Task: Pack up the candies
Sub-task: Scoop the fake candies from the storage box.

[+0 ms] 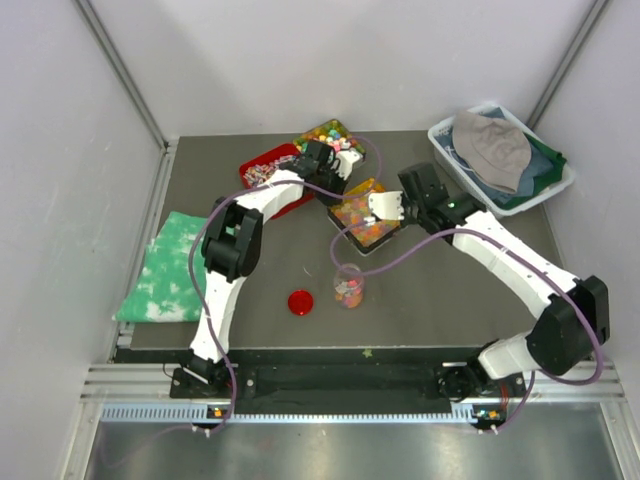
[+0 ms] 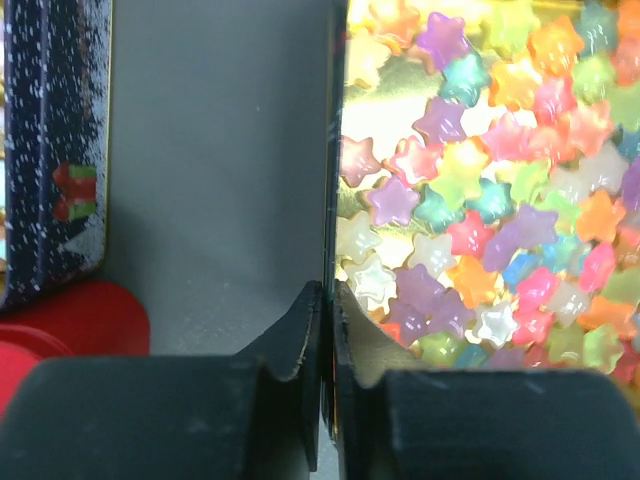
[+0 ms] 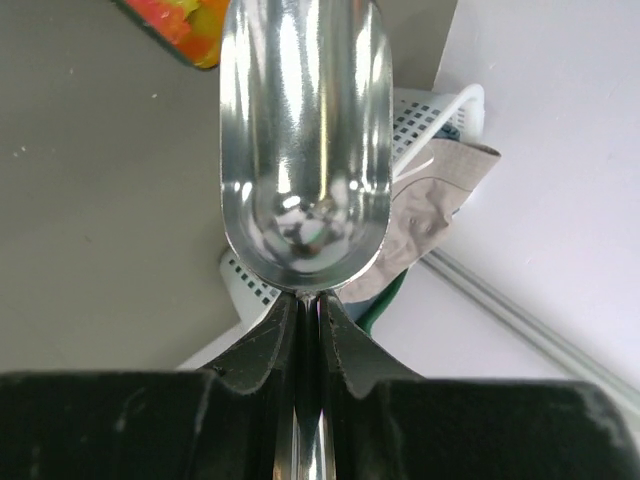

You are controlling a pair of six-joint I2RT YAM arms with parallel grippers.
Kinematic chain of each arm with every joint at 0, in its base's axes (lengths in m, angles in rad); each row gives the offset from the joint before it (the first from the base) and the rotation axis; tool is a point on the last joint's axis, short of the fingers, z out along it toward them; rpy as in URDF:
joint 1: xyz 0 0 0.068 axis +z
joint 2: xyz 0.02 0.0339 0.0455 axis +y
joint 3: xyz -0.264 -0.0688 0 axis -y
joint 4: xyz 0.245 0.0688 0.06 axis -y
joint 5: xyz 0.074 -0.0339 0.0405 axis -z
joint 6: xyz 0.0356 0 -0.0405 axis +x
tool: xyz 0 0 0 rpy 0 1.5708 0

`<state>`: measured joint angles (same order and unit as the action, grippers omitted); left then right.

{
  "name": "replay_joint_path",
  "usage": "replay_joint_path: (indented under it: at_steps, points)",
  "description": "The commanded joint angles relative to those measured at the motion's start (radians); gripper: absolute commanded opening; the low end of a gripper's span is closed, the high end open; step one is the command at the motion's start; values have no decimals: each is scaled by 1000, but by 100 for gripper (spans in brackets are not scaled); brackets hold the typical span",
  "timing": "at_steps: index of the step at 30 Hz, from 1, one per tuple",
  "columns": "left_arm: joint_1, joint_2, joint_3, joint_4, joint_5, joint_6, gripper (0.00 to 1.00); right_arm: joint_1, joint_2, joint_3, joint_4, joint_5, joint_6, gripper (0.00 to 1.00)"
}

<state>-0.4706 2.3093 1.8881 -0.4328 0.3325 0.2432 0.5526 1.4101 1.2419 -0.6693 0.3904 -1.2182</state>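
Observation:
The candies [image 1: 362, 222], tiny glossy orange, red and yellow pieces, fill an open tin at the table's middle; one corner of them [image 3: 185, 25] shows in the right wrist view. My right gripper [image 1: 398, 205] [image 3: 308, 298] hovers at that tin's right side, shut on the handle of an empty metal scoop [image 3: 300, 130]. A small clear jar [image 1: 348, 288] holding some candies stands in front, its red lid [image 1: 300, 302] flat to its left. My left gripper [image 1: 325, 165] [image 2: 327, 290] is shut on the thin wall of the same middle tin [image 1: 330, 135], full of star sweets [image 2: 480, 190].
A red tray [image 1: 268, 172] of wrapped sweets sits at the back left. A dark speckled tin wall [image 2: 50, 150] stands left of my left gripper. A white basket [image 1: 445, 135] of cloths fills the back right corner. A green cloth [image 1: 170, 265] lies at the left edge.

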Motion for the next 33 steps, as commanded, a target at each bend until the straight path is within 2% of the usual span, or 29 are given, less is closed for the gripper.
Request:
replay_joint_path:
  at_steps: [1,4,16,23,33]
  points:
    - [-11,2,94,-6,-35,34,4,10,30,-9,71,27,-118,0]
    - [-14,4,134,-26,-47,51,0,13,67,4,68,30,-141,0]
    - [-57,-33,166,-14,-121,168,0,15,193,82,91,83,-237,0]
    - [-91,-80,161,23,-184,287,0,17,234,125,80,131,-300,0]
    - [-106,-143,157,62,-173,334,0,17,250,77,103,186,-365,0]
